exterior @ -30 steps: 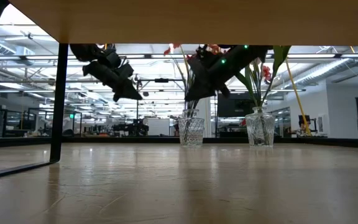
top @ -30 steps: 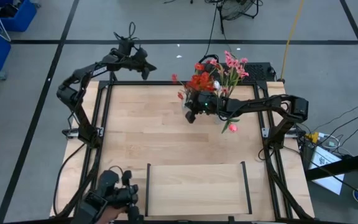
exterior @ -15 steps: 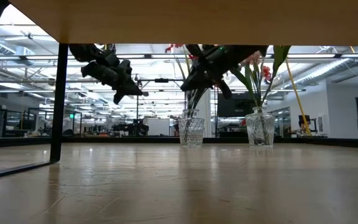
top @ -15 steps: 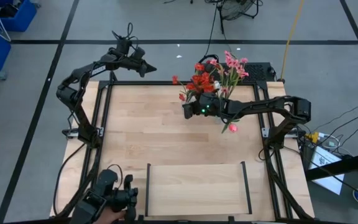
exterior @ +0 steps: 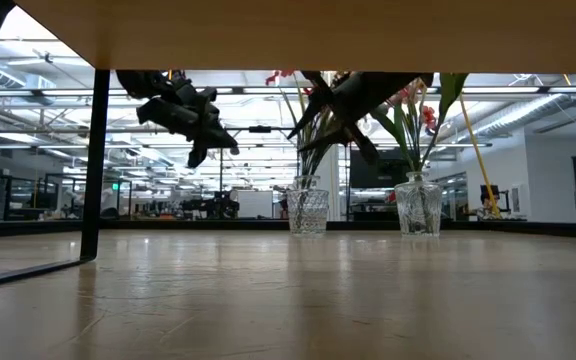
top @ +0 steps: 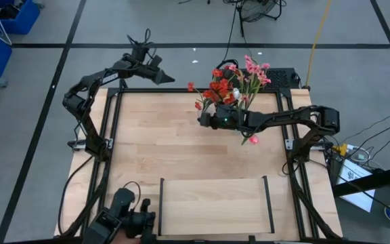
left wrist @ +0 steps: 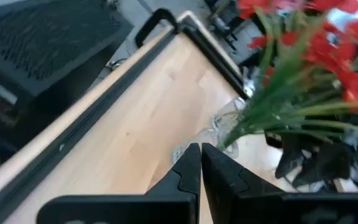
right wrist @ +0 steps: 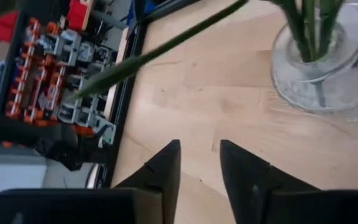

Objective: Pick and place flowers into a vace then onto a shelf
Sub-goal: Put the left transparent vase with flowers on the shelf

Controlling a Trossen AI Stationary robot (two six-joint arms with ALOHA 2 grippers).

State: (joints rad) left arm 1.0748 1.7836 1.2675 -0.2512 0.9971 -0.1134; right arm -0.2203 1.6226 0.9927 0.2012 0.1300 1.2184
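Flowers (top: 221,88) stand just behind right gripper (top: 202,120), jaws parted.

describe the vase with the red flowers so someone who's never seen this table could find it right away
Start at the table's far edge, beyond the shelf. Two clear glass vases stand there side by side. It is the left vase, just past the right gripper, holding red sprays; its neighbour holds pink blossoms.

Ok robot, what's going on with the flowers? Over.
Right end effector open, empty, beside vase. Left end effector shut, far edge. Flowers in vases. Shelf bare.
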